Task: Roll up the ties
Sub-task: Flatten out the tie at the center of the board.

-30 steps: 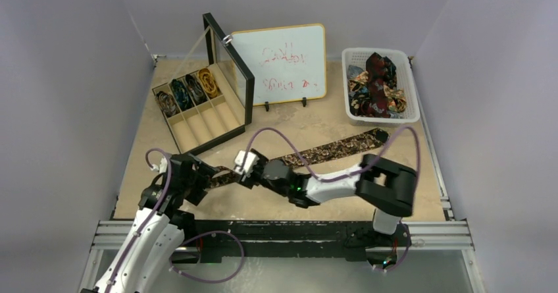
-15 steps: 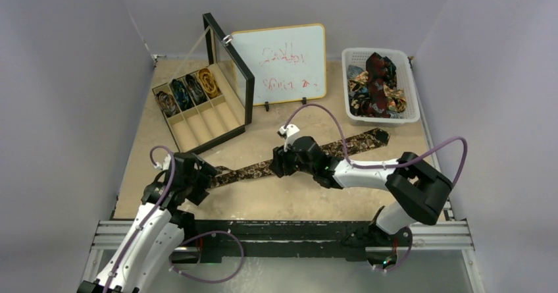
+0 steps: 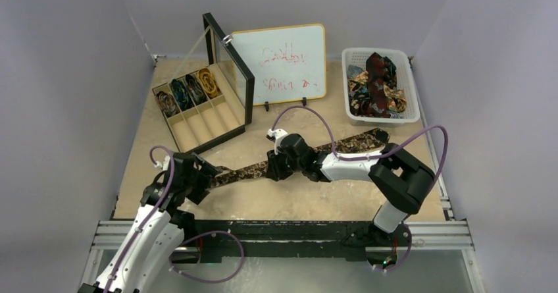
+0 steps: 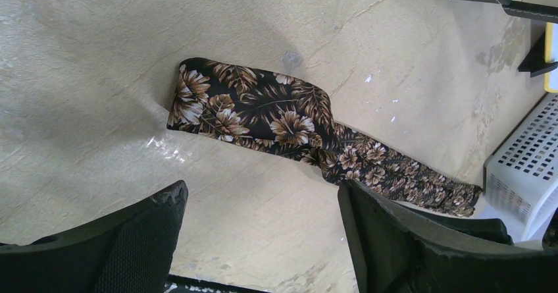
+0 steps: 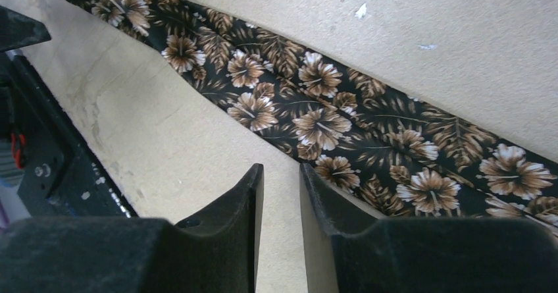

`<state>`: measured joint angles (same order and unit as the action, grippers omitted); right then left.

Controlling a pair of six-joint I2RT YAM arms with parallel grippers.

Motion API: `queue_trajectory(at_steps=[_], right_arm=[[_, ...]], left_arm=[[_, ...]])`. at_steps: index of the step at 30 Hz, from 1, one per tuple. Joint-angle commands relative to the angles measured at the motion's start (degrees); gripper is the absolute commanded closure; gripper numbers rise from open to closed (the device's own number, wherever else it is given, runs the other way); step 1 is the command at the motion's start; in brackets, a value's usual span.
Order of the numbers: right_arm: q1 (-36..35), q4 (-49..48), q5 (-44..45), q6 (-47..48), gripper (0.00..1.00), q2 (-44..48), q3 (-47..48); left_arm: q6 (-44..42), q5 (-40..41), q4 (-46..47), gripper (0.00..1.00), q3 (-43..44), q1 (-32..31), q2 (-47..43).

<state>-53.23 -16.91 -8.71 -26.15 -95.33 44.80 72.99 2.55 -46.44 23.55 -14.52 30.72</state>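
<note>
A dark tie with a brown-gold flower print point(image 3: 243, 172) lies flat on the table, slanting from near left to far right. Its near end is folded over on itself in the left wrist view point(image 4: 250, 112). My left gripper point(image 3: 202, 176) is wide open and empty just short of that end; in its own view point(image 4: 262, 189) the fingers frame bare table. My right gripper point(image 3: 272, 169) hovers at the tie's middle, jaws a narrow gap apart with nothing between them point(image 5: 281, 171). The tie point(image 5: 342, 118) runs just beyond its fingertips.
A wooden divided box point(image 3: 220, 118) with its glass lid up stands at the far left, with rolled ties point(image 3: 187, 90) in its far compartments. A whiteboard point(image 3: 283, 62) stands behind. A white basket point(image 3: 412, 102) of loose ties sits far right.
My right gripper left the tie's near end, swung right along the tie, then came back a little left to its middle. The left gripper stayed put.
</note>
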Motion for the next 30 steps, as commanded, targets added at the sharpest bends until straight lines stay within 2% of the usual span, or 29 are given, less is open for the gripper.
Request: queue_trajectory(at_steps=[1,8,24,27,30], right_arm=[[-0.13,0.09,-4.26,-0.68,0.74,-0.52,2.04],[-0.47,-0.34,-4.39,-0.7,0.76,-3.34,2.41],[-0.39,3.54,7.77,-2.38,0.76,-4.27,5.9],[-0.18,4.71,7.46,-1.0,0.75,-3.44,5.87],[-0.21,5.74,4.59,0.8,0.69,-0.02,5.14]], left_arm=[[-0.95,-0.12,0.33,0.17,1.62,0.2,-0.19],[-1.23,0.04,0.46,0.17,1.77,0.2,0.27],[-1.71,-0.24,0.56,0.17,2.32,0.2,1.01],[-1.8,-0.29,0.6,0.17,2.26,0.24,1.19],[-2.05,-0.29,0.75,0.17,2.25,0.2,1.56]])
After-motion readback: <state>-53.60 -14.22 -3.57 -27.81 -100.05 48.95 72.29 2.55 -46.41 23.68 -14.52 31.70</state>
